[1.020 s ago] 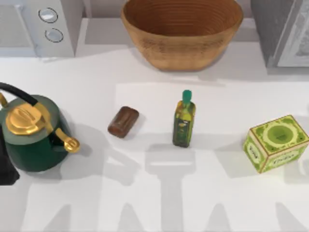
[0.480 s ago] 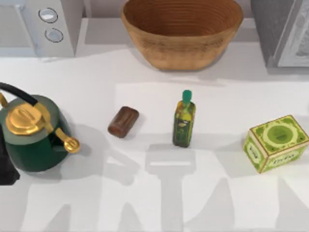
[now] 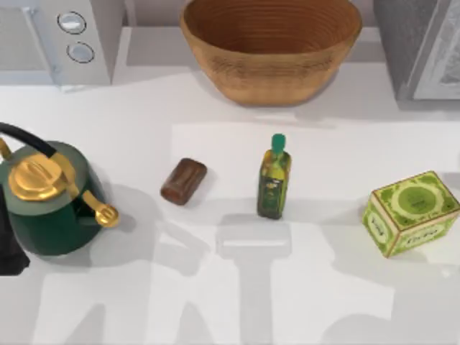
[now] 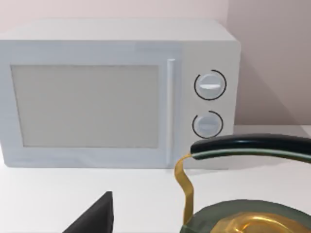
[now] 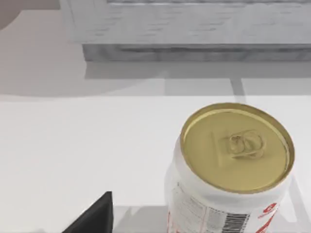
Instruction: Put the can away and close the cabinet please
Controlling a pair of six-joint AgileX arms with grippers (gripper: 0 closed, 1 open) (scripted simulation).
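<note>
A matte black, wedge-shaped left arm (image 3: 8, 248).

The kettle (image 4: 252, 213) and the white can (image 5: 228, 170) are cut off by the frame's lower edge.

The table held one wicker bowl (image 3: 270, 44), one green kettle (image 3: 47, 198), one green-capped bottle (image 3: 274, 180), one green printed box (image 3: 410, 212) and one microwave (image 4: 116, 94). Cans numbered one: a white gold-topped can (image 5: 232, 170), possibly more off-frame.
</note>
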